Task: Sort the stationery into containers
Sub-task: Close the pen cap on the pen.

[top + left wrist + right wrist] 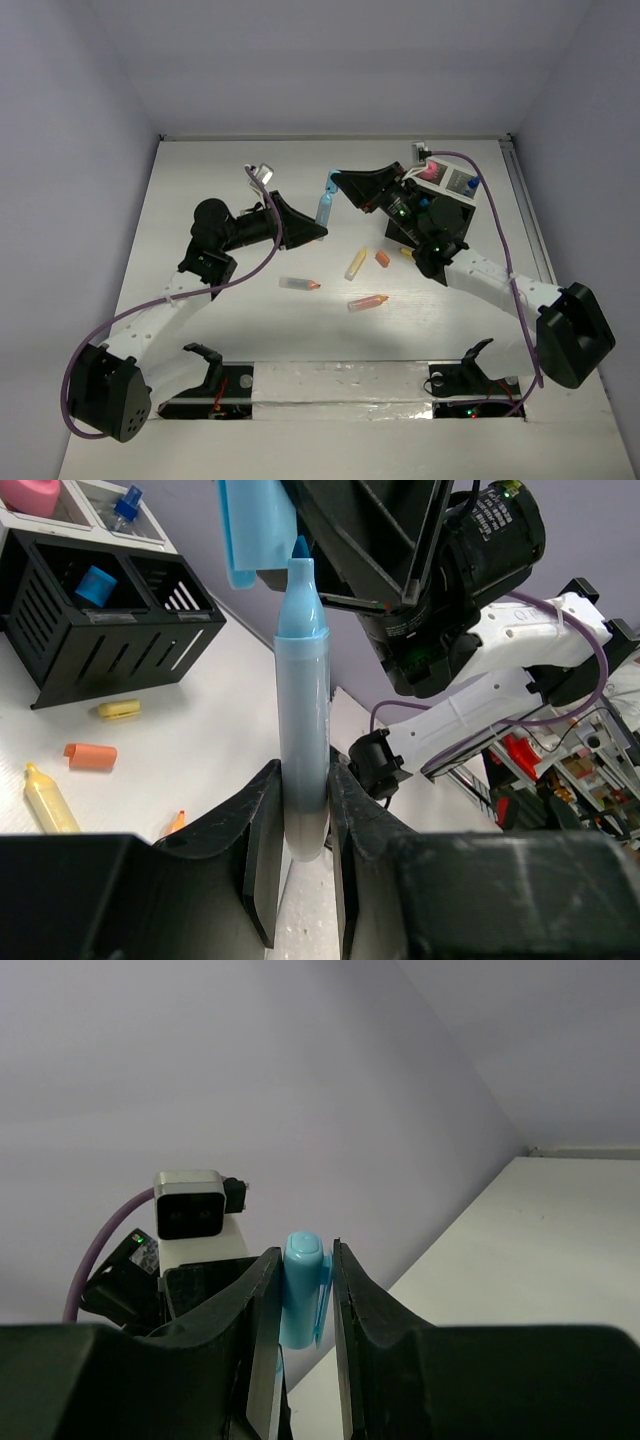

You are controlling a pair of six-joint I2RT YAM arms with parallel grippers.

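Observation:
My left gripper (305, 810) is shut on the lower barrel of a light-blue marker (303, 730) and holds it above the table. My right gripper (305, 1270) is shut on the marker's light-blue cap (303, 1290). In the left wrist view the cap (255, 530) sits right at the marker's bare tip, slightly to its side. In the top view the marker (325, 208) and cap (332, 183) hang between the two grippers over the far middle of the table. The black divided box (462, 213) stands at the far right, with a pink round piece (436, 170) in it.
On the table lie two clear orange-tipped sticks (299, 284) (367, 302), a yellow stick (356, 263), an orange block (382, 258) and a small yellow piece (407, 253). The box (60, 650) also holds blue pieces (97, 584). Purple cables hang from both arms.

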